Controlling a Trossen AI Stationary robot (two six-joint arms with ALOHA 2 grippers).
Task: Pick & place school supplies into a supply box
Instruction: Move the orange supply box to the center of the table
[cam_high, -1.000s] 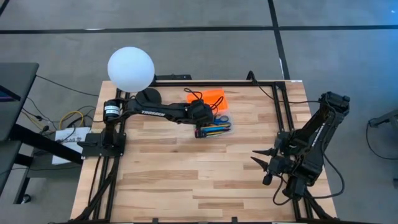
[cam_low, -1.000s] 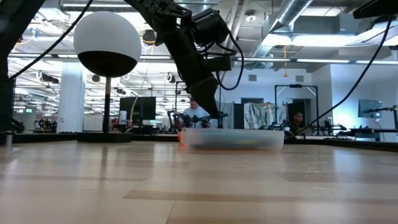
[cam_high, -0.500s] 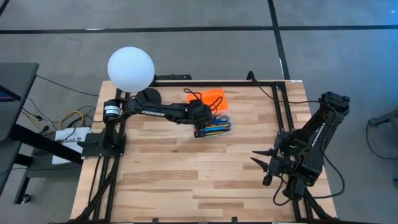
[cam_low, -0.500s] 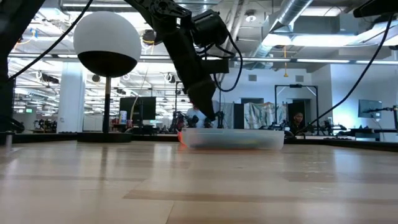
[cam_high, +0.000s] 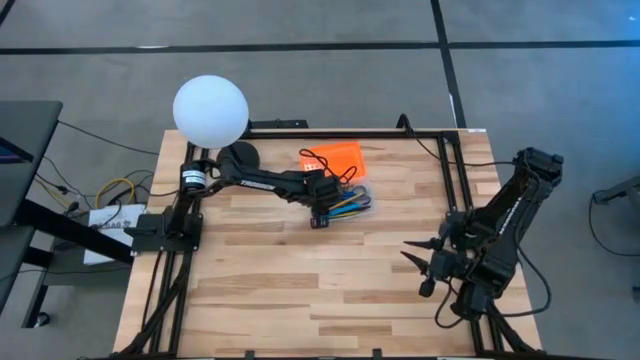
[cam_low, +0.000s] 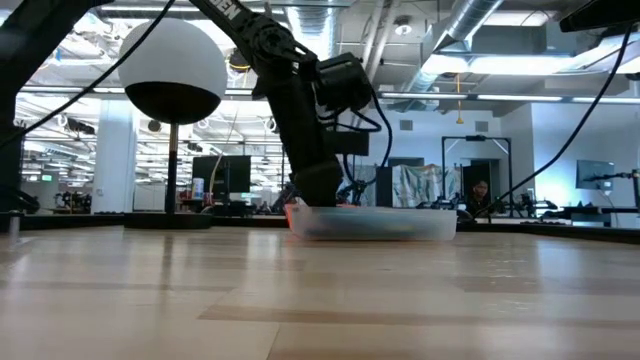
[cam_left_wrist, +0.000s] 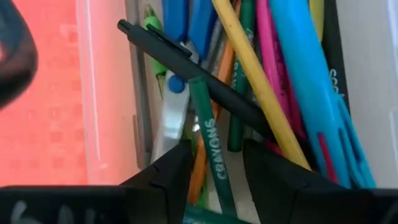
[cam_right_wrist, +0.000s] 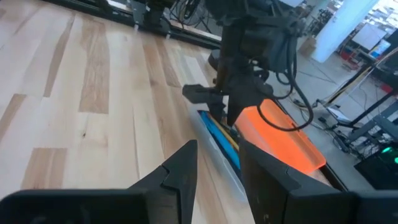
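The clear supply box (cam_high: 345, 205) stands on the table's far middle, full of the school supplies (cam_left_wrist: 273, 93): pens, pencils, markers and blue-handled scissors (cam_left_wrist: 169, 112). Its orange lid (cam_high: 335, 158) lies just beyond it. My left gripper (cam_high: 321, 213) reaches down into the box's left end (cam_low: 318, 200), open. Its fingers stand on either side of a green pencil (cam_left_wrist: 210, 143), its end over a black pen (cam_left_wrist: 186, 68) that lies across the pile. My right gripper (cam_high: 415, 262) waits open above the table's right side, clear of everything.
A white globe lamp (cam_high: 210, 110) on a black base (cam_high: 238, 155) stands at the far left corner. Black frame rails (cam_high: 450, 180) run along the table's sides. Bare wood (cam_high: 300, 290) lies between the box and the near edge. A person (cam_low: 478, 195) shows in the room beyond.
My left gripper has come down from above the box into its left end, shifting a little toward the table's near and left edges. The orange lid shows more fully now. The right arm has kept still.
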